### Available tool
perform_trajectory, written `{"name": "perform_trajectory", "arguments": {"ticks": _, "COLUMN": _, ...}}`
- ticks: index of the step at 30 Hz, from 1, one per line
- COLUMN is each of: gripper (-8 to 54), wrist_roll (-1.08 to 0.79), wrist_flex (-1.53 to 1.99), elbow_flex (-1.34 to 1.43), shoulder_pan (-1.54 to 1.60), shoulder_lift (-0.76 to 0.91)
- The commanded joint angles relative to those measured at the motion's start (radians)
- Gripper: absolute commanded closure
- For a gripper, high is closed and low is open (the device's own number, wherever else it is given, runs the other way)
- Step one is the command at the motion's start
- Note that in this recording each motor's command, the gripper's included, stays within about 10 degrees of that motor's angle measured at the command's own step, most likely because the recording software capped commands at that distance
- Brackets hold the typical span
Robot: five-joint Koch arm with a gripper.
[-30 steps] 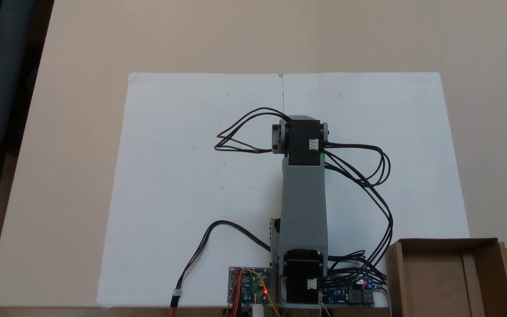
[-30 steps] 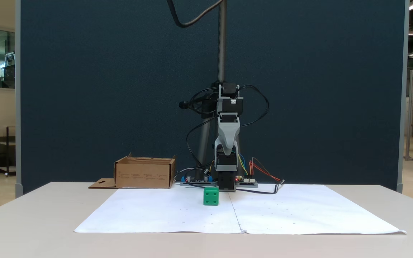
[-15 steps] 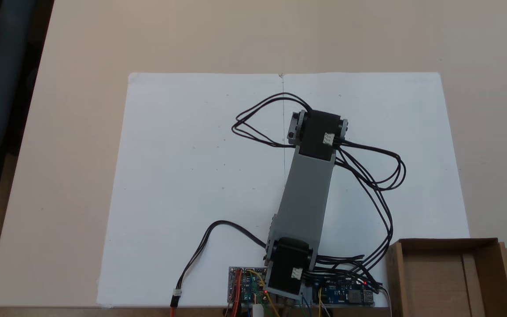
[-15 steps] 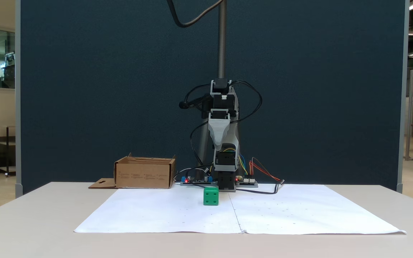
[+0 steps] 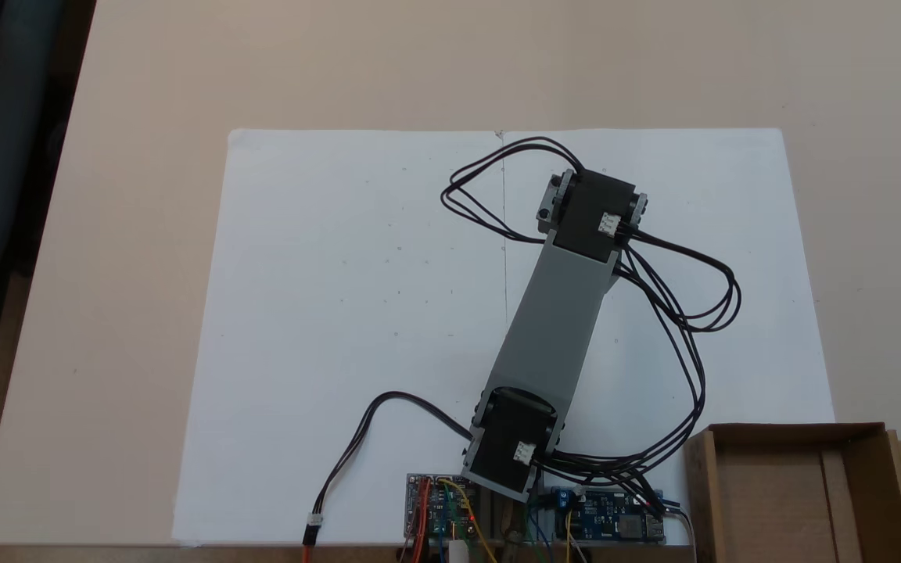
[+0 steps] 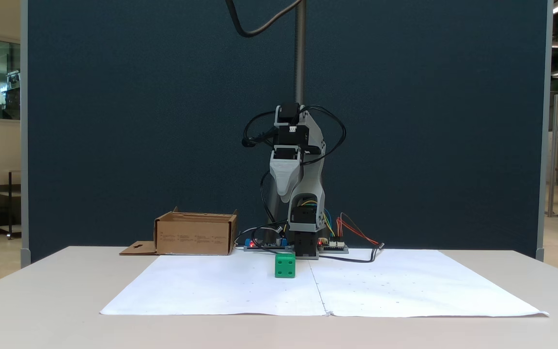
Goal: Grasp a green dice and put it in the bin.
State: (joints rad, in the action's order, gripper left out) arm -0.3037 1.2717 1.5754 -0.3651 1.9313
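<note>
Rotated at its base since the earlier frames, the arm (image 5: 556, 313) in a fixed view from above now slants up and to the right across the white paper (image 5: 341, 313), where a second ago it ran straight up the sheet's centre line. Its black elbow motor (image 5: 591, 215) lies right of that line, and the trailing cables (image 5: 693, 313) have swept to the right with it. The bin (image 5: 795, 430) sits at the lower right corner of this view, over the paper's corner and apart from the arm; its floor shows bare cardboard.

In a fixed view from the front, the same turn carries the upper arm and the downward-pointing gripper (image 6: 284, 198) toward the picture's left, the side where the bin (image 6: 195, 234) stands. The gripper hangs well above the table (image 6: 41, 300). Its jaws line up one behind the other, so whether they are parted or closed cannot be told. Nothing green hangs from it.

The green dice (image 6: 285, 266) rests on the paper, just left of the centre fold and in front of the arm's base, exactly where it stood in both earlier frames.

By this reading, the arm is turning to line up with the dice. The grasp is not yet done, and the gripper still has to descend to the dice before any placing counts.
</note>
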Motion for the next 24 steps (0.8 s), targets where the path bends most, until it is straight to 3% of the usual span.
{"name": "perform_trajectory", "arguments": {"ticks": 1, "gripper": 2.2, "wrist_roll": -0.094, "wrist_flex": 0.061, "elbow_flex": -0.025, "shoulder_pan": -0.011, "shoulder_lift": 0.011}}
{"name": "perform_trajectory", "arguments": {"ticks": 24, "gripper": 2.2, "wrist_roll": -0.091, "wrist_flex": -0.227, "elbow_flex": 0.244, "shoulder_pan": 0.011, "shoulder_lift": -0.158}}
